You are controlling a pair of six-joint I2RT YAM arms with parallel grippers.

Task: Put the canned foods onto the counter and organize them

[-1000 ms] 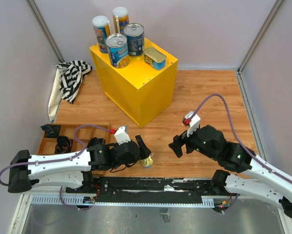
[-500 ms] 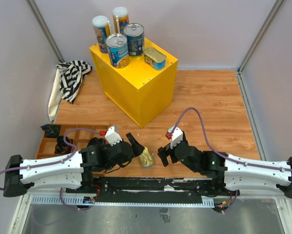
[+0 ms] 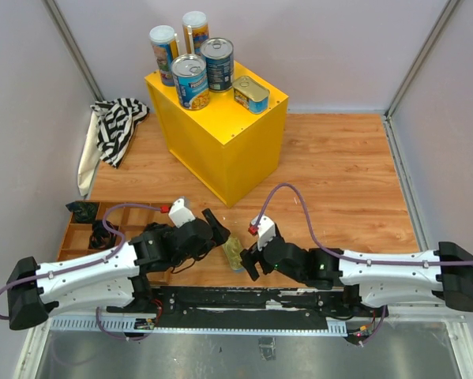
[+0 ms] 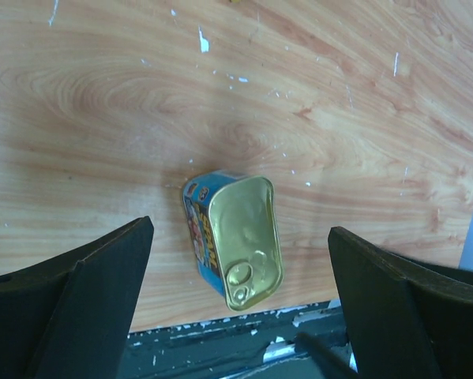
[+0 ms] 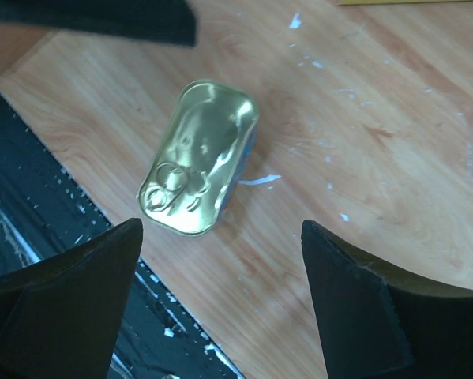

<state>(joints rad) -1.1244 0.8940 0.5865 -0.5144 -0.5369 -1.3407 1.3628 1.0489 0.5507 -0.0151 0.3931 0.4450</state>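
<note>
progress: five of six cans are up on the counter [image 3: 220, 150]; one is left on the table [image 3: 339, 158]. I'd call it nearly done.
on counter, left to right: tall slim cans [image 3: 163, 46] at the far-left corner, blue cans [image 3: 190, 80] mid-top, counter tin [image 3: 251, 94] at the right edge. They are grouped by type, and the spot beside the counter tin looks free.
left to do: last tin [image 4: 234, 251] lies flat on the table, lid up, close to the near edge and between the two grippers.
left gripper [image 4: 240, 229]: released, jaws spread wide either side of the last tin, no contact seen.
right gripper [image 5: 222, 225]: released and spread wide over the same tin, not touching it.
striped cloth [image 3: 118, 122]: soft and crumpled, black and white, far left.
wooden tray [image 3: 76, 237]: low, with compartments, near left.
table surface: wood-grain laminate, smooth, with white flecks.
last tin build: rounded rectangle, flat, glossy gold lid with ring pull, blue printed sides. It probably slips on the short curved ends.
tall cans: narrow cylinders with white lids.
blue cans: wider, with silver metal tops.
counter build: yellow box, flat top, square edges.
</note>
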